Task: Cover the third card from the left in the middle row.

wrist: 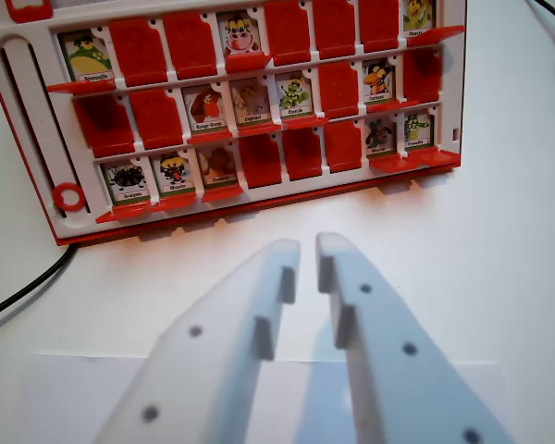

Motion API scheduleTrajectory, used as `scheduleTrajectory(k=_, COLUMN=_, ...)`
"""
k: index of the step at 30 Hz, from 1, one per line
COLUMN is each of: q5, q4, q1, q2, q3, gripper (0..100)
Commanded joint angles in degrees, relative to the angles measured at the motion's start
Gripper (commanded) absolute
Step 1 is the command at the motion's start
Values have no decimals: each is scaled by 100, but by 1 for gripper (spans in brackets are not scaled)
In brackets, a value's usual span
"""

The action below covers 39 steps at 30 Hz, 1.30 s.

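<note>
A red-and-white game board [37, 139] lies at the far side of the white tabletop [499, 259], its three rows of hinged flaps [136, 51] facing the wrist camera. Some flaps are closed over their cards and show plain red; others are open, each with a small animal picture on view and its flap lying flat in front.

In the middle row, counting from the wrist view's left, the first two slots are covered. The third slot holds an uncovered card [205, 107] showing a reddish animal — its caption is too small to read. Its open flap [208, 135] lies just in front of it, on the row's near edge.

The gripper [307, 252] hangs above bare tabletop, short of the board's near edge and a little toward the wrist view's right of that card. Its white fingers [279, 264] stand nearly together, only a narrow slit between the tips, and nothing is between them.

By this reading the task is at the approach stage: the card is not yet covered. The next move calls for carrying the fingertips forward over the near row, shifting toward the wrist view's left, then catching the flap's edge and tipping it over the picture — without disturbing the open elephant card [250, 102] beside it.
</note>
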Motion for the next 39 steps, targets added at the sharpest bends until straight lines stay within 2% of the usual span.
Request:
scheduleTrajectory(k=1, q5=-79, q4=-255, q1=-79, q2=18, q3=-44, gripper=2)
scheduleTrajectory(k=6, q5=-149, q4=-457, q1=-158, q2=-44, q3=149, gripper=2)
scheduleTrajectory(k=11, q5=-53, q4=-712, q1=-255, q2=-615, q3=167, gripper=2)
scheduleTrajectory(k=20, q5=-88, q4=-1986, q1=-519, q2=-1916, q3=554, gripper=2)
scheduleTrajectory(k=28, q5=9, q4=-3410, q1=-598, q2=-3577, q3=580, gripper=2)
scheduleTrajectory(k=39, q5=141, q4=-4632, q1=-844, q2=-5194, q3=369, gripper=2)
